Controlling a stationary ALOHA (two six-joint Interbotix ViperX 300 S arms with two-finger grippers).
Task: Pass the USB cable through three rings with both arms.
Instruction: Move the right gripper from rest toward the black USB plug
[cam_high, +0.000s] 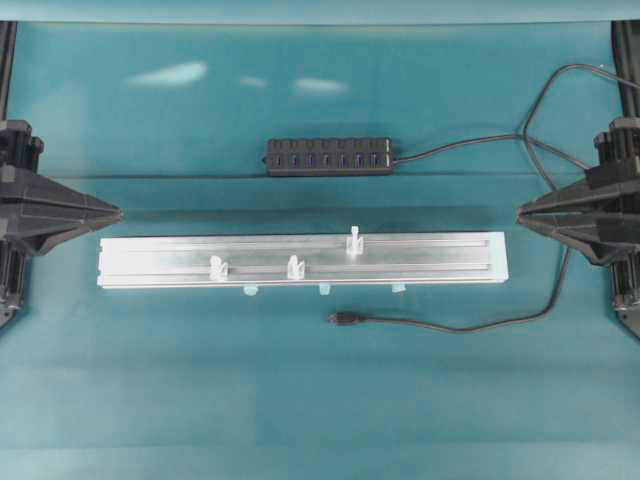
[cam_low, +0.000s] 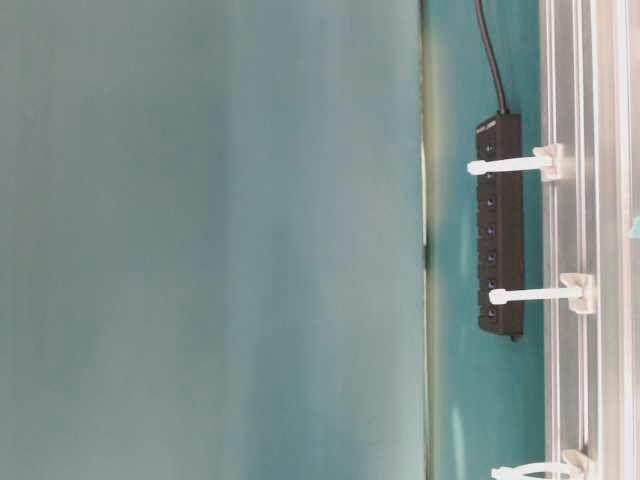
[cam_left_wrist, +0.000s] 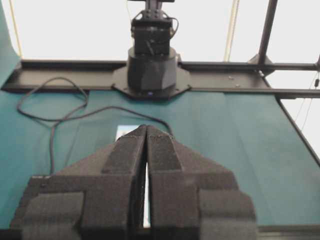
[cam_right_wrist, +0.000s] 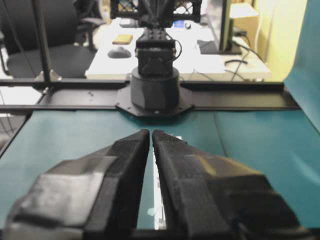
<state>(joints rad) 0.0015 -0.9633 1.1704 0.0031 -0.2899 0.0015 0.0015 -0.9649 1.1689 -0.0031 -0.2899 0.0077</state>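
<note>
1. Black USB cable lies loose on the mat, plug end well in front of the right gripper, touching neither.
2. Left gripper pressed together, empty; right one too.
3. Three rings all unthreaded, so nothing's done yet.

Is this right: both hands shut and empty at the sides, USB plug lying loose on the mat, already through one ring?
Not quite. The overhead view shows the USB cable through none of the three rings; its plug lies on the mat in front of the rail. The rest holds: left hand and right hand are shut and empty at the sides.
</note>
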